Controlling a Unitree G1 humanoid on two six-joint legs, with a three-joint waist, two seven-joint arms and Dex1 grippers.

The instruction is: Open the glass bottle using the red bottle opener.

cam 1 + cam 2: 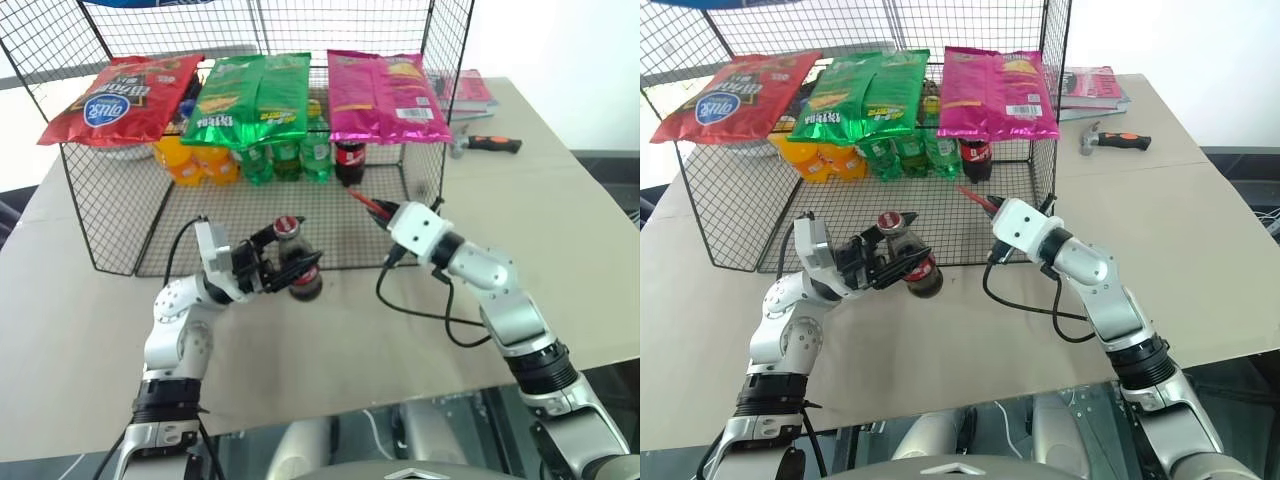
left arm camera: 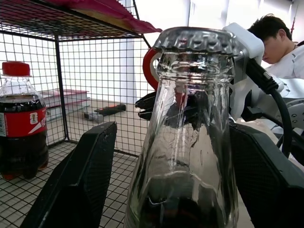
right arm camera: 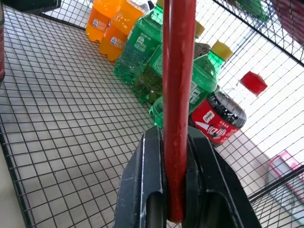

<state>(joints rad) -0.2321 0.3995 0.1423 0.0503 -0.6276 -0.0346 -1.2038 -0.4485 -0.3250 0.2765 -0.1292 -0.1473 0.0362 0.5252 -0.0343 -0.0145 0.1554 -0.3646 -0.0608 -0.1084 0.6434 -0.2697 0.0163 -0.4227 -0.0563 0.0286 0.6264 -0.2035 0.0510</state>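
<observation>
The glass bottle (image 1: 295, 262) is between the open fingers of our left gripper (image 1: 283, 266), out in front of the wire rack (image 1: 120, 215), on the table (image 1: 330, 340), its long axis upright with the crown cap (image 1: 288, 224) pointing straight up. The two black fingers (image 2: 78, 180) sit wide apart on either side of the bottle's shoulder, not yet closed on the glass, so the jaws are open wider than the bottle's neck. Our right gripper (image 1: 385, 215) is clamped fully shut on the handle of the red bottle opener (image 3: 178, 95), which runs straight out along the fingers. In the head views the opener's tip (image 1: 362, 200) points toward our left, and the cap lies off to that side and slightly lower, still apart from it. From the left wrist we see the opener's red ring (image 2: 151, 66) just behind the cap's crimped edge, near it but, as far as we can judge, not yet hooked under. The cap is still on. We judge that the right arm, being the nearer, must bring the ring over the cap's rim.
</observation>
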